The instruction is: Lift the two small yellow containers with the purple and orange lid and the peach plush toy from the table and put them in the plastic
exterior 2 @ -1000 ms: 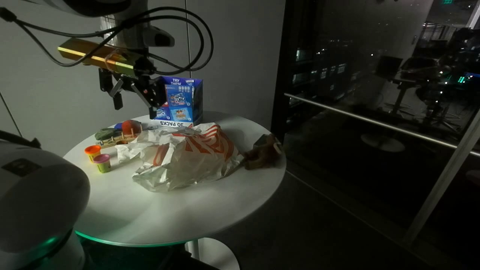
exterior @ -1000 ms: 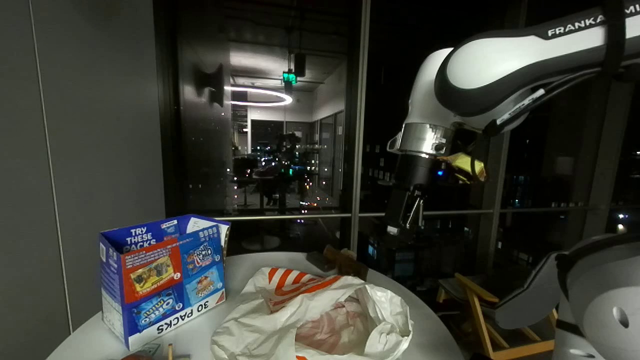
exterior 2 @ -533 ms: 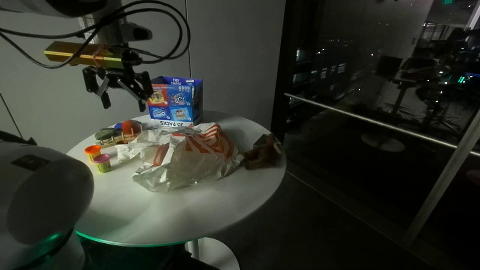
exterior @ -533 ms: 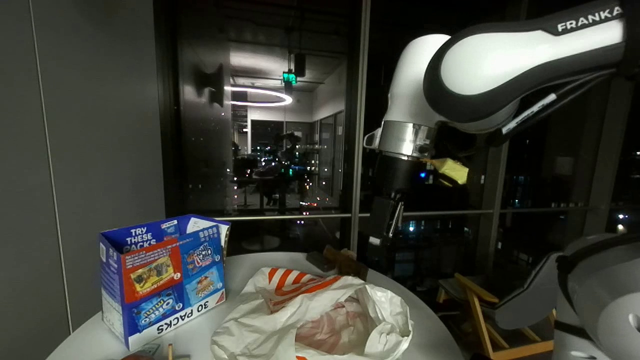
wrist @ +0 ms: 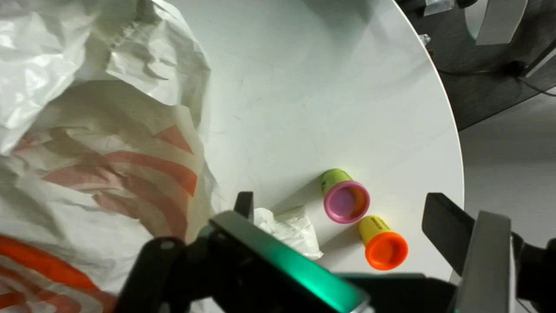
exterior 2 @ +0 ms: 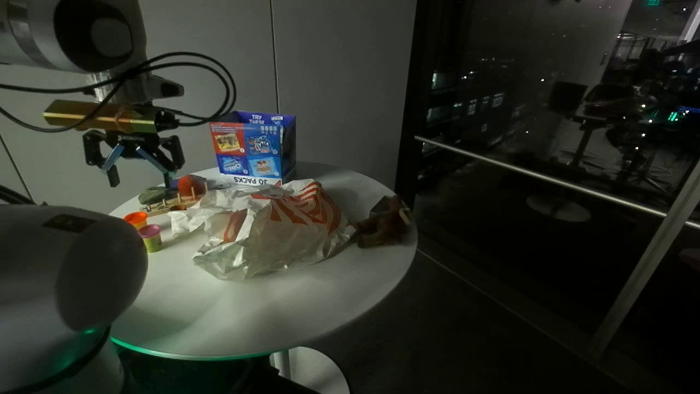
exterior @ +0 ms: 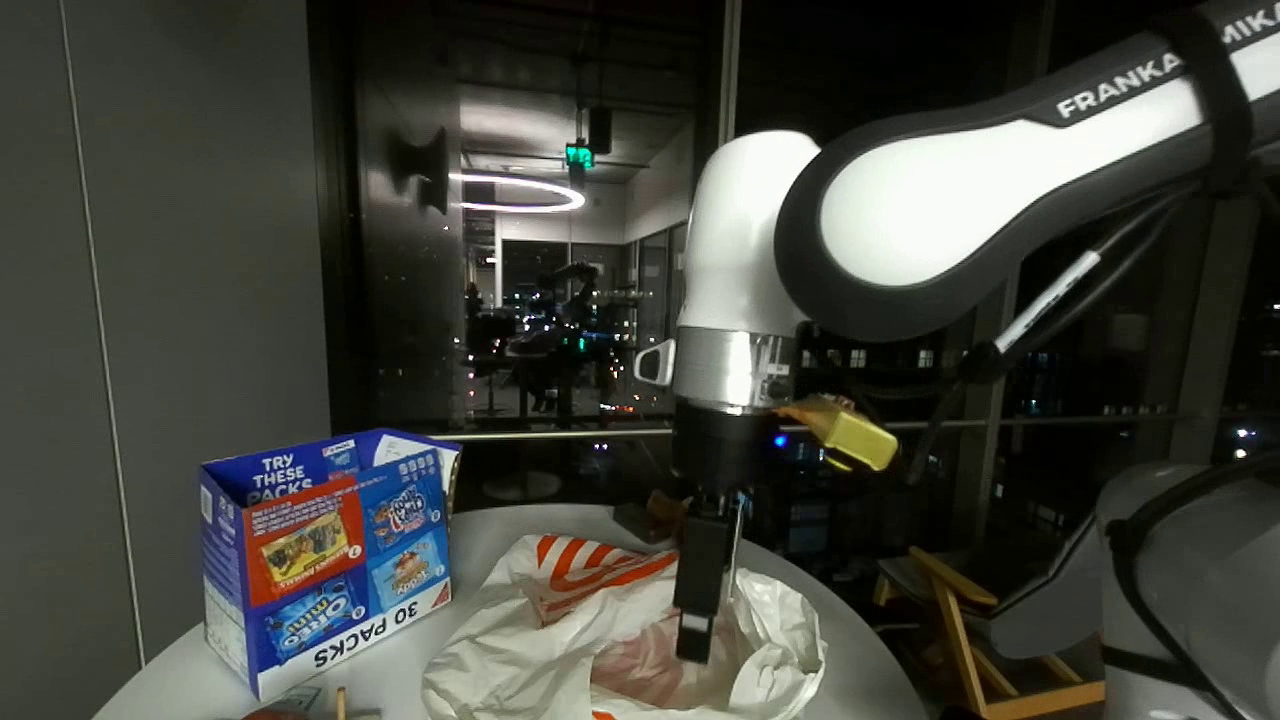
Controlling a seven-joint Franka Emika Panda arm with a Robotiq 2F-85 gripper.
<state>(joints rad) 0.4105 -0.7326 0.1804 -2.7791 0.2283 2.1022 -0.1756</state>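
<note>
Purple-lid container (wrist: 345, 198): is seen upright on the white table (wrist: 312, 100), right of the middle in the wrist view.
Orange-lid container (wrist: 383, 245): is seen upright just beside it, lower and more to the right in the wrist view.
Plastic bag (wrist: 100, 187): is crumpled on the table; the left side is filled by it in the wrist view.
Gripper (exterior 2: 140, 179): is held over the table, pointed down, upper left in an exterior view.
Fingers (wrist: 447, 232): are spread wide, with both containers seen between them in the wrist view.
Blue box (exterior: 325, 560): is set on the table, lower left in an exterior view.
Round red thing (exterior 2: 191, 186): is seen just above the bag's left end in an exterior view.
Brown plush toy (exterior 2: 384, 223): is set near the table's edge, right of the bag in an exterior view.
</note>
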